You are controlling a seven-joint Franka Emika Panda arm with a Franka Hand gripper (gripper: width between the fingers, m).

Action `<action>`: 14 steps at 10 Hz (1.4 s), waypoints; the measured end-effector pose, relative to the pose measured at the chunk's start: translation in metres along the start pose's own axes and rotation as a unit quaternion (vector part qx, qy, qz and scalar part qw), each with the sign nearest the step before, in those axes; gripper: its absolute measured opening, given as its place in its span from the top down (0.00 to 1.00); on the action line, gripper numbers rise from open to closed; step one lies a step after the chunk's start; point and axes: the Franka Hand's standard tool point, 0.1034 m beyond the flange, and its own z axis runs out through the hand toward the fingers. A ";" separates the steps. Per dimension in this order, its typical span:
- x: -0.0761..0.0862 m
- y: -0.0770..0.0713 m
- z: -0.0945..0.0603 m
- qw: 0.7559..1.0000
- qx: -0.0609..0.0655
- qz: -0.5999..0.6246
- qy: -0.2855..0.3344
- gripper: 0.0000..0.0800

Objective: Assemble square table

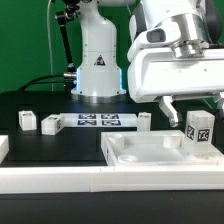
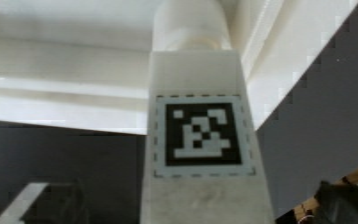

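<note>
Gripper (image 1: pixel 192 110) is open, its fingers clear on both sides of the upright leg (image 1: pixel 198 132), which stands on the square tabletop (image 1: pixel 125 152) near its corner at the exterior view's right; can't tell if it's fully seated. Three not yet fitted, loose on the table behind the tabletop: far-left leg (image 1: pixel 27 121), second leg (image 1: pixel 50 124) just beside it, third leg (image 1: pixel 145 120) just off the marker board (image 1: pixel 98 122).

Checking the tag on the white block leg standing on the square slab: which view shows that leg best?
Wrist view: the short white tagged block leg fills the frame, tag facing the camera. Exterior view shows the leg small, upright on the white square slab.
</note>
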 end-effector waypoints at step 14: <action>0.015 0.002 -0.005 0.965 0.047 0.012 -0.256 0.19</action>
